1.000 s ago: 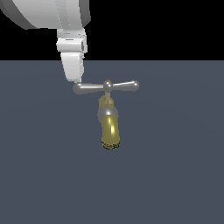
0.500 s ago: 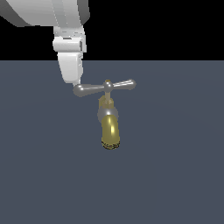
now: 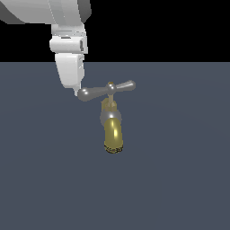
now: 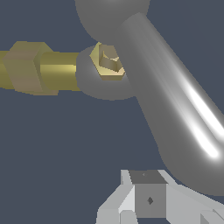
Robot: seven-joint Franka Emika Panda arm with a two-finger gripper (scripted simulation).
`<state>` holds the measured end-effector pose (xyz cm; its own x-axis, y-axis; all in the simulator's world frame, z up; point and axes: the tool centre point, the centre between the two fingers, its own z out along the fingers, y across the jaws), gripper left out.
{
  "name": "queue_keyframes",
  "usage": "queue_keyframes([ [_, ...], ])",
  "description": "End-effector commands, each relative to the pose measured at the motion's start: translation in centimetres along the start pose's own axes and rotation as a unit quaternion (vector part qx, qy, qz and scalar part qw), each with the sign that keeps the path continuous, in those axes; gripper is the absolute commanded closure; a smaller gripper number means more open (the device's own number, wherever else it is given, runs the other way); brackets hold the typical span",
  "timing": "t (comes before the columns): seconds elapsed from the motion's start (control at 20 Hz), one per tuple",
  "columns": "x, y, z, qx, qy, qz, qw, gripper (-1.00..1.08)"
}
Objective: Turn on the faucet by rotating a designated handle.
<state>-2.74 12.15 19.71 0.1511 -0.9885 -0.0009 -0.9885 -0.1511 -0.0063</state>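
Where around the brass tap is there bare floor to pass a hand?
Bare dark grey surface lies on the exterior view's right of the brass-gold curved spout, below it, and on its left low down. It is crowded where the white gripper meets the silver crossbar handle.

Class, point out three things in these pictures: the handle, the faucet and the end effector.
handle (image 3: 106, 90), exterior view, on the silver crossbar left of its centre.
faucet (image 3: 113, 132), exterior view, on the gold spout.
end effector (image 3: 77, 91), exterior view, at its tip beside the crossbar's end bulb.
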Motion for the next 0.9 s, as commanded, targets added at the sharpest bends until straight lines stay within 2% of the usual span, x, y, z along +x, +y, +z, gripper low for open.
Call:
queue_keyframes([
  [0.0, -0.2, 1.0, 0.0, -0.003, 0.000, -0.001, 1.0000, 1.08],
  [0.15, -0.3, 0.8, 0.0, -0.001, 0.001, -0.002, 1.0000, 1.08],
  [0.85, 2.4, 4.4, 0.0, -0.002, 0.001, -0.002, 1.0000, 1.08],
])
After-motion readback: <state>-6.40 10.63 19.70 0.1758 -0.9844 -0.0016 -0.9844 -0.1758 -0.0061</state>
